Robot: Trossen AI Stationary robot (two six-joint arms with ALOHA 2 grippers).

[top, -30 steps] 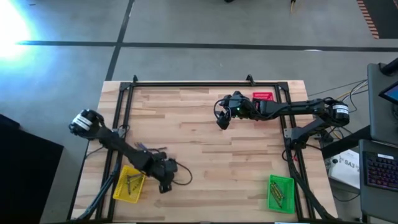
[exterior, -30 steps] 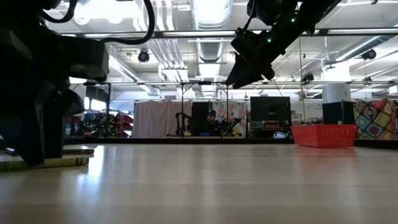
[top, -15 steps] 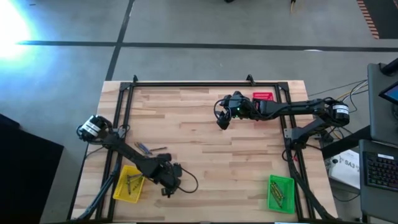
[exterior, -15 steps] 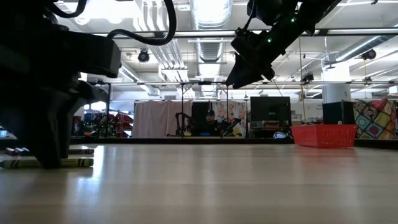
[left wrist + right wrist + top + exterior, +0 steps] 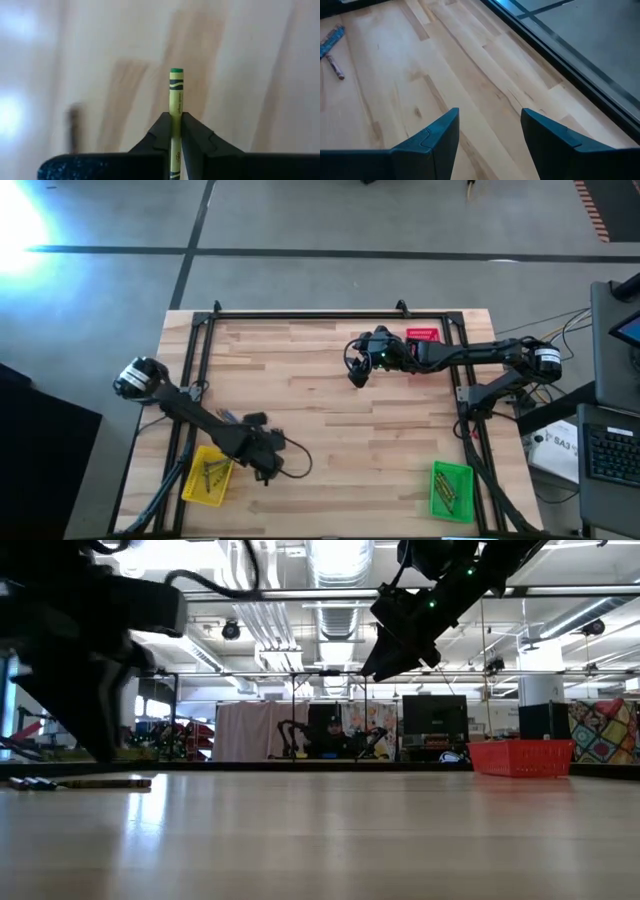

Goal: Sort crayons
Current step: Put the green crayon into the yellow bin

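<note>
We see a pale wooden table [image 5: 330,400] on a grey concrete floor [image 5: 300,230] crossed by dark lines, with bright glare at one corner. Looking level across the tabletop, we see a large hall with ceiling pipes [image 5: 335,570] and strip lights, a curtained partition [image 5: 255,732], dark monitors [image 5: 432,715] and a patterned quilt [image 5: 605,730].
</note>
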